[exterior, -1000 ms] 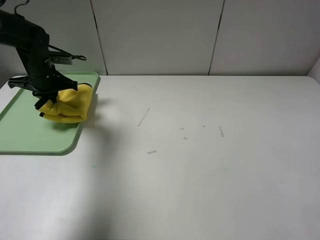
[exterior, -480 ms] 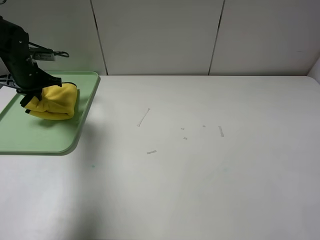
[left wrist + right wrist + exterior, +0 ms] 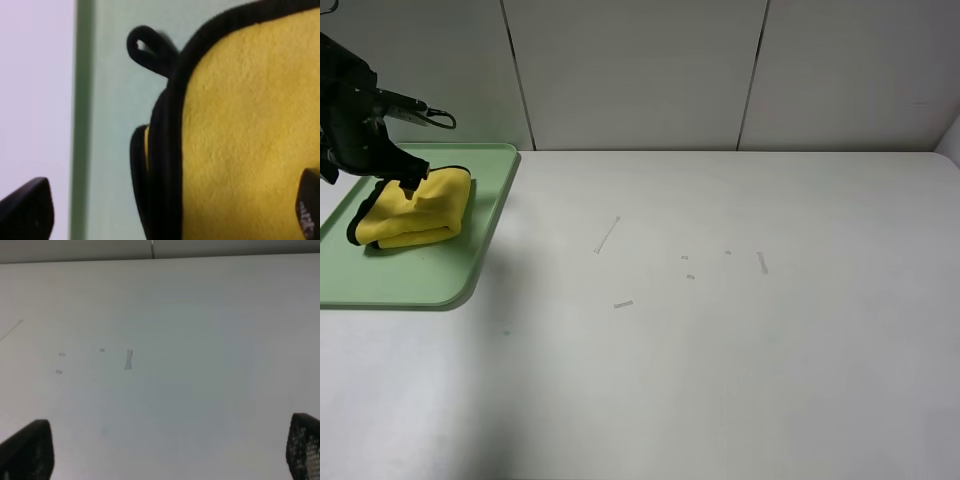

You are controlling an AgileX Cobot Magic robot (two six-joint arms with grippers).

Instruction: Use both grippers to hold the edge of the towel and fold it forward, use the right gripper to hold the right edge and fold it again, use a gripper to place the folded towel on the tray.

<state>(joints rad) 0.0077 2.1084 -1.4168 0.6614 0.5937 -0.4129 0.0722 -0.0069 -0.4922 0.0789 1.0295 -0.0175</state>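
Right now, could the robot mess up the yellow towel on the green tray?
Maybe. The left gripper hangs open right over the folded towel, so a fingertip could snag the cloth or its black loop as it lifts and pull the folds apart. The towel sits on the tray near the back rim, so a drag could slide it over the edge.

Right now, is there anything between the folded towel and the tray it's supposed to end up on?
Nothing visible. The folded towel already lies on the tray, with the left gripper open just above it.
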